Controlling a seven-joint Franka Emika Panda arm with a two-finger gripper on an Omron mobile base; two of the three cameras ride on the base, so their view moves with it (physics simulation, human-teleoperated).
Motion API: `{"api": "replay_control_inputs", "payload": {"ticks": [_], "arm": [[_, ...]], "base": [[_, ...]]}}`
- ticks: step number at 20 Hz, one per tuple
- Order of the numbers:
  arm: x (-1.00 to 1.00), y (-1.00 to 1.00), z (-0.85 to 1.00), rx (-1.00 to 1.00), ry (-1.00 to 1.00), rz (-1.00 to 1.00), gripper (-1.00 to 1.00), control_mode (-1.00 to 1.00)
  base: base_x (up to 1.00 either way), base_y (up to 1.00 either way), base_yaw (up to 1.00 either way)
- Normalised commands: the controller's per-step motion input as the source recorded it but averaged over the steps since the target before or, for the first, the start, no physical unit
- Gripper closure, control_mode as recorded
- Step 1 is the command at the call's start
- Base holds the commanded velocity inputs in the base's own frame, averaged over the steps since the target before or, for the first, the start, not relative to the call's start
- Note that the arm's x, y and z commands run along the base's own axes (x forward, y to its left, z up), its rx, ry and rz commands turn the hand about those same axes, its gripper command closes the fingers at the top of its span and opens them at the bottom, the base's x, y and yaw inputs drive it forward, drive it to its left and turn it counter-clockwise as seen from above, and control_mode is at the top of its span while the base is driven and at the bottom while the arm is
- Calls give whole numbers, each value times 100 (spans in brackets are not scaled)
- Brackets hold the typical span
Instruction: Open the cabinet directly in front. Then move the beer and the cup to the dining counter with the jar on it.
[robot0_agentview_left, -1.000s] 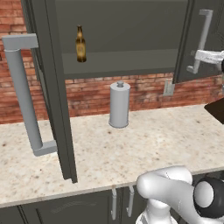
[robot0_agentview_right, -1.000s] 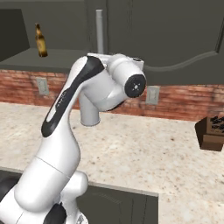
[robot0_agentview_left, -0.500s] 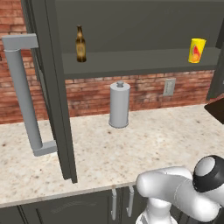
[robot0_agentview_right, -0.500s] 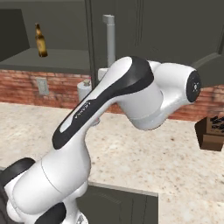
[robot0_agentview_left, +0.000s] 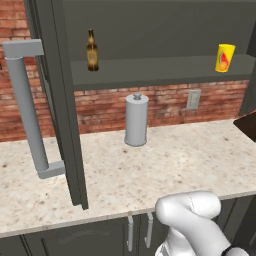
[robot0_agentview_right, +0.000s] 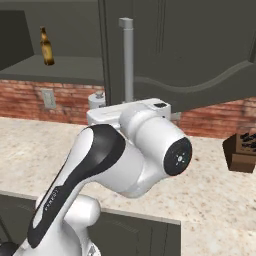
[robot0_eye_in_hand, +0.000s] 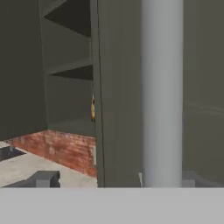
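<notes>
The cabinet (robot0_agentview_left: 150, 30) stands open, both arched doors swung out. On its lower shelf the beer (robot0_agentview_left: 92, 50) is upright at the left and the yellow cup (robot0_agentview_left: 225, 58) at the right. The beer (robot0_agentview_right: 46, 46) also shows in the right base view. The right door's grey bar handle (robot0_eye_in_hand: 162, 92) runs close in front of the hand, and a sliver of the beer (robot0_eye_in_hand: 92, 109) peeks past the door edge. My gripper (robot0_eye_in_hand: 118, 179) is open, its fingertips (robot0_eye_in_hand: 46, 178) spread wide, with the bar between them nearer the right one. The dining counter and jar are out of view.
A tall grey canister (robot0_agentview_left: 136, 120) stands on the beige counter (robot0_agentview_left: 190, 160) under the cabinet, by a wall outlet (robot0_agentview_left: 192, 99). The left door's long handle (robot0_agentview_left: 30, 110) juts out at the left. A dark box (robot0_agentview_right: 242, 150) sits at the right.
The right door has swung wide open, uncovering the cup on the shelf. The arm has folded down and to the right with it.
</notes>
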Motion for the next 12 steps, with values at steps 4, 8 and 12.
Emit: {"api": "replay_control_inputs", "payload": {"ticks": [4, 8, 12], "arm": [[-88, 4, -50, 2, -2, 0, -100, -100], [-87, -59, -4, 13, -8, 0, -100, -100], [-100, -55, -35, 9, -1, -4, -100, -100]], "base": [[0, 0, 0], [0, 0, 0], [0, 0, 0]]}}
